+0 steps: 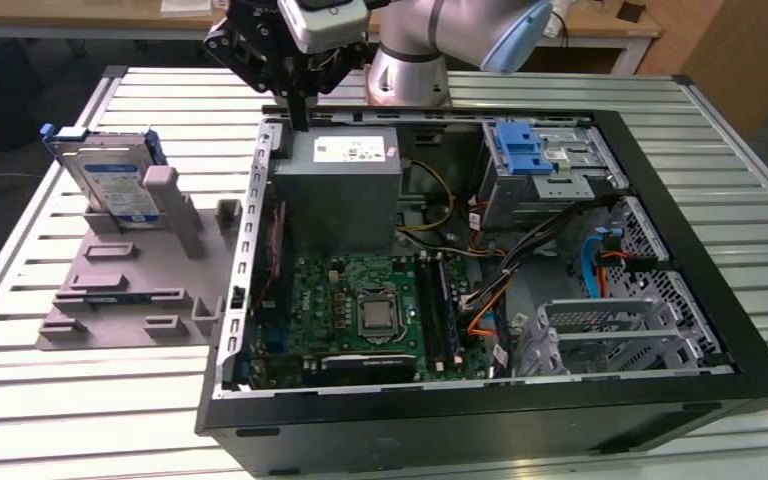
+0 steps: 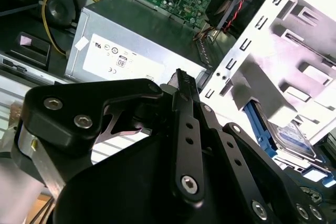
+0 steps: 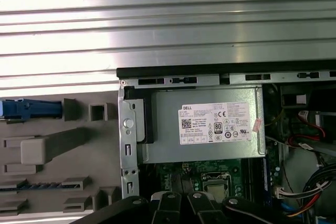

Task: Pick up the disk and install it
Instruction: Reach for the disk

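Observation:
The disk (image 1: pixel 111 180) is a silver drive with blue rails. It stands on edge in the grey fixture block (image 1: pixel 131 280) at the exterior view's left, outside the computer case. In the first wrist view its blue rail (image 3: pixel 31 109) shows from above, and in the second wrist view the disk (image 2: pixel 291 137) sits behind the pale fixture posts. My gripper (image 1: pixel 301 112) hangs over the case's back left corner, just above the power-supply box (image 1: pixel 344 180) and well apart from the disk. Its black fingers (image 2: pixel 181 80) are shut together with nothing between them.
The open black computer case (image 1: pixel 684 210) lies on a slatted metal table (image 1: pixel 37 400). Inside are a green motherboard (image 1: pixel 371 310), loose cables, a drive cage with a blue latch (image 1: pixel 538 150) and an empty metal bay (image 1: pixel 611 330).

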`<action>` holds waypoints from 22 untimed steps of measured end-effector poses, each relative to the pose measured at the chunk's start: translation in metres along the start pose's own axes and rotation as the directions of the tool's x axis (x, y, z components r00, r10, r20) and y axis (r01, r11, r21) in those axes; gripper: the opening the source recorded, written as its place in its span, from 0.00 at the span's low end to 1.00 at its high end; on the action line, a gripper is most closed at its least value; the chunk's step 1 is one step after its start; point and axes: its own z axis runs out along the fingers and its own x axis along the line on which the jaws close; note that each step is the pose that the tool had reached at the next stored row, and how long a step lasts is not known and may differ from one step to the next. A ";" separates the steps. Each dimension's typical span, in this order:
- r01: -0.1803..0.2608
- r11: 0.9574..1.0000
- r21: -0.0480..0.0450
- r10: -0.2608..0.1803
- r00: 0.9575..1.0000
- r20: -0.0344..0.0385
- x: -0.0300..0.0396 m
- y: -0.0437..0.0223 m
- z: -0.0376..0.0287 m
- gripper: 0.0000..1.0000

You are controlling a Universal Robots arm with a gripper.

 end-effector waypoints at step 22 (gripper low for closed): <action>0.000 1.000 0.000 0.000 1.000 0.000 0.0219 0.0014 0.0003 0.11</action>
